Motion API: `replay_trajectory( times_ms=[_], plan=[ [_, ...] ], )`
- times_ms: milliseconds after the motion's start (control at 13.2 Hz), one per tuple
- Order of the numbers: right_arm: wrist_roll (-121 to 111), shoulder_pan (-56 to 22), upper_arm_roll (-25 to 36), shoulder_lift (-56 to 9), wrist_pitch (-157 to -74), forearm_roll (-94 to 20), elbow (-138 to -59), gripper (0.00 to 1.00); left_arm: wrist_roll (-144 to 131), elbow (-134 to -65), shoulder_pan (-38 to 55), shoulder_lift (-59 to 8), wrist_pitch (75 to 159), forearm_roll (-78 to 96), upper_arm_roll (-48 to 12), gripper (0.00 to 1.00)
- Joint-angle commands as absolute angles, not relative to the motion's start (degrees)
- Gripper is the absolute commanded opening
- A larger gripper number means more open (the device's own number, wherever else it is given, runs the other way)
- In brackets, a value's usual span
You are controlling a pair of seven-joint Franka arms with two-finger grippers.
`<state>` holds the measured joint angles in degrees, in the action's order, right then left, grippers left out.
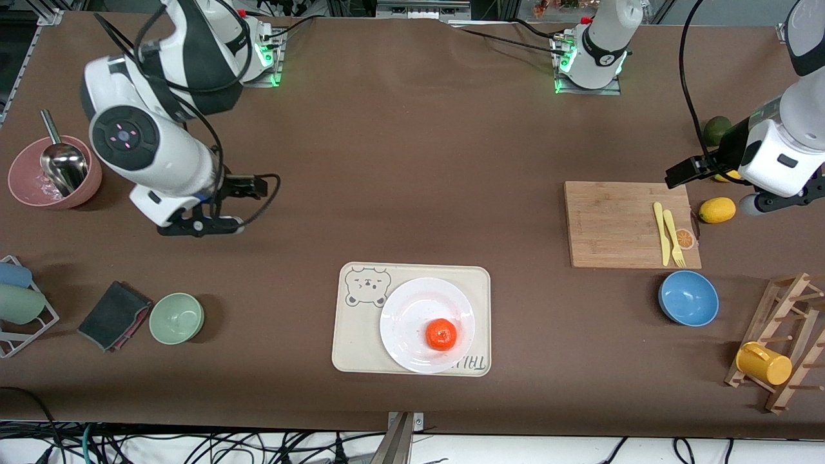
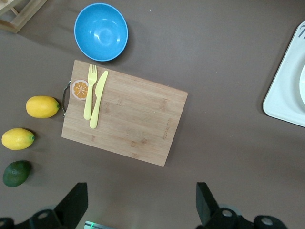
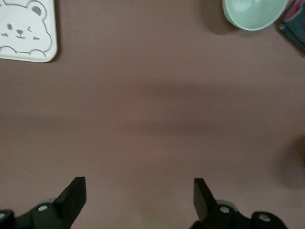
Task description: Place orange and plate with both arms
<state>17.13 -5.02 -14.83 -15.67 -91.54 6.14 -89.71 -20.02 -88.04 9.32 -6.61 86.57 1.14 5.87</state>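
Orange-red, small, round fruit, the orange (image 1: 441,334), resting on the glossy white round plate (image 1: 412,309), itself set on the cream rectangular bear-print tray (image 1: 361,335) near the front camera at mid-table. Looks essentially done; nothing left but holding clear. No long axis on either; dimpled top upward. Left gripper (image 2: 138,210) spread and empty, over table beside bamboo cutting board (image 2: 128,119). Right gripper (image 3: 136,202) spread and empty, over bare brown table (image 3: 152,119), moving away.

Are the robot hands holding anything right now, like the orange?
No, nothing is held. The left gripper and right gripper are both open and empty above the table. The orange sits on the plate.
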Motion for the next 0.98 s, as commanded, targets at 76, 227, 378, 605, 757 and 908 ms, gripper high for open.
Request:
replay_trajectory(
  times_ms=[76,227,378,605,757,908],
  plan=[
    [12.84,-4.83,-9.07,-7.85,-91.49,2.81,-95.78,1.00,-18.90,-87.19,9.40,-6.59,85.96,2.99,6.15,1.00],
    [6.81,-4.75,-4.42,-5.37,-90.97,2.73,-96.86,1.00,-18.90,-87.28,9.40,-6.59,85.96,2.99,6.15,1.00],
    [1.34,-4.83,0.34,-4.22,-91.05,2.81,-96.42,1.00,-18.98,-87.27,9.49,-6.59,85.96,2.99,6.15,1.00],
    [0.97,-4.40,2.19,-3.16,-91.58,2.90,-95.46,1.00,-18.90,-87.19,9.40,-6.59,85.96,2.99,6.15,1.00],
    [1.14,-3.78,2.29,-3.25,-91.67,2.90,-95.27,1.00,-18.98,-87.27,9.49,-6.68,86.04,2.99,6.15,1.00],
    [1.67,-3.87,2.20,-3.34,-91.67,2.81,-95.10,1.00,-18.98,-87.28,9.49,-6.68,85.96,2.99,6.07,1.00]
  ],
)
